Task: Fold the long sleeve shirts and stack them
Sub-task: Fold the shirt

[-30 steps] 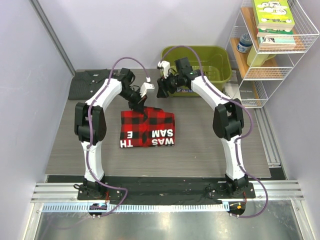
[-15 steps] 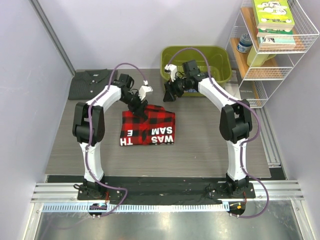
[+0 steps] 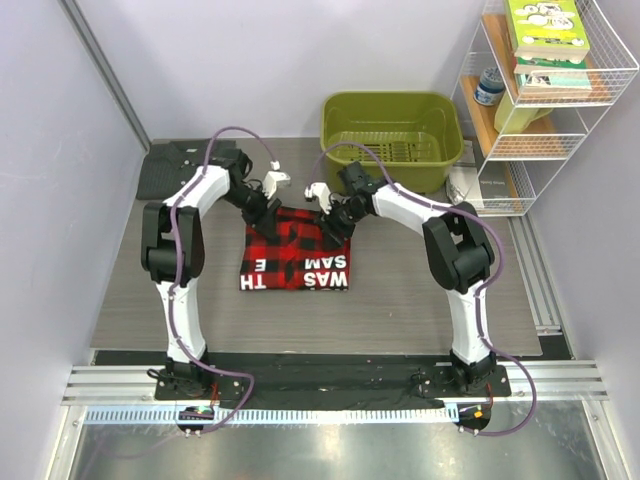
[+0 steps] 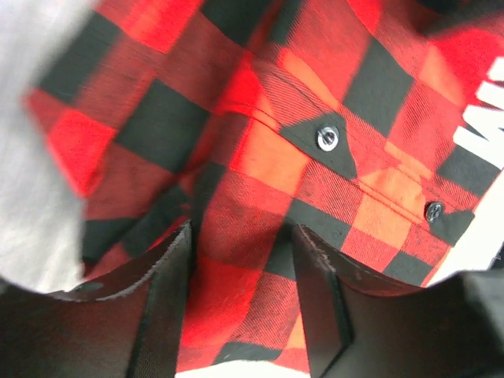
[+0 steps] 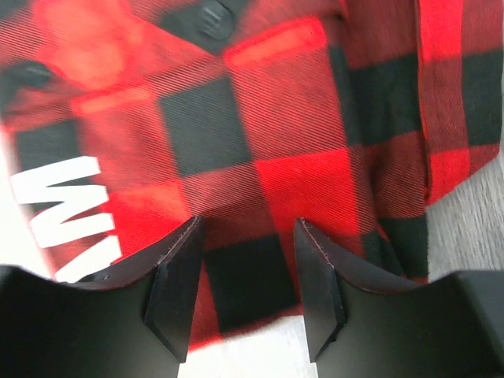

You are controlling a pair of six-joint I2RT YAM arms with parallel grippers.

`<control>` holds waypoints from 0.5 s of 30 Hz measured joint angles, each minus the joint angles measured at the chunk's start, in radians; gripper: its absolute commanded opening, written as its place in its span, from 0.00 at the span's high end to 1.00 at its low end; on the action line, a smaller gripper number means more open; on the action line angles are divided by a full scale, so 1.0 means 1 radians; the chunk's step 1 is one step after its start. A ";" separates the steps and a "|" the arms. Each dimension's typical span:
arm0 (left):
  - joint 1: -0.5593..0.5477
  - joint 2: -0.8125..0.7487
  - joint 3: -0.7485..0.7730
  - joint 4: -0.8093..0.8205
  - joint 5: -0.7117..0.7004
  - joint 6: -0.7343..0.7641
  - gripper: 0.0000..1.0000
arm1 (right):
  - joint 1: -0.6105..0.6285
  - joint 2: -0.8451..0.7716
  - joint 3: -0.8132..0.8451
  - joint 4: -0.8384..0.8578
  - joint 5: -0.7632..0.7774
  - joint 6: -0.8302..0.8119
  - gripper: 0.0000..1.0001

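The red-and-black plaid shirt (image 3: 295, 258) lies folded in the table's middle, white letters along its near edge. My left gripper (image 3: 266, 208) is low over its far left corner, jaws open, with plaid cloth (image 4: 315, 157) and two buttons showing between and beyond the fingers (image 4: 167, 303). My right gripper (image 3: 331, 230) is down on the shirt's far right part, also open, its fingers (image 5: 319, 291) either side of a black check near the cloth's edge (image 5: 260, 118). The dark grey shirt (image 3: 178, 166) lies folded at the back left corner.
A green plastic bin (image 3: 392, 125) stands at the back, right of centre. A white wire shelf (image 3: 540, 95) with books and a jar is against the right wall. Papers (image 3: 470, 185) lie at its foot.
The left gripper has opened and shifted slightly left at the shirt's far edge. The right arm swung from near the bin down onto the plaid shirt's far right part.
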 measured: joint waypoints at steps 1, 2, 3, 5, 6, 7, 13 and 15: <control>-0.002 0.009 -0.006 -0.013 0.003 0.011 0.51 | -0.003 0.018 -0.001 0.006 0.011 -0.010 0.48; -0.004 0.013 -0.016 -0.020 0.005 0.019 0.53 | -0.007 0.031 -0.004 0.010 0.019 -0.019 0.48; -0.005 0.014 -0.034 -0.030 0.008 0.029 0.58 | -0.008 0.038 -0.008 0.011 0.025 -0.024 0.48; -0.006 0.013 -0.077 -0.055 0.018 0.053 0.61 | -0.007 0.042 -0.037 0.018 0.028 -0.038 0.48; -0.006 0.010 -0.103 -0.064 0.019 0.068 0.63 | -0.006 0.031 -0.058 0.033 0.024 -0.047 0.48; -0.006 0.005 -0.135 -0.069 0.022 0.082 0.64 | -0.001 0.011 -0.086 0.048 0.025 -0.054 0.48; -0.006 -0.117 -0.322 -0.164 0.045 0.166 0.64 | 0.111 -0.160 -0.315 0.034 0.008 -0.043 0.48; -0.005 -0.187 -0.366 -0.196 0.050 0.195 0.58 | 0.153 -0.210 -0.364 0.012 -0.011 -0.019 0.47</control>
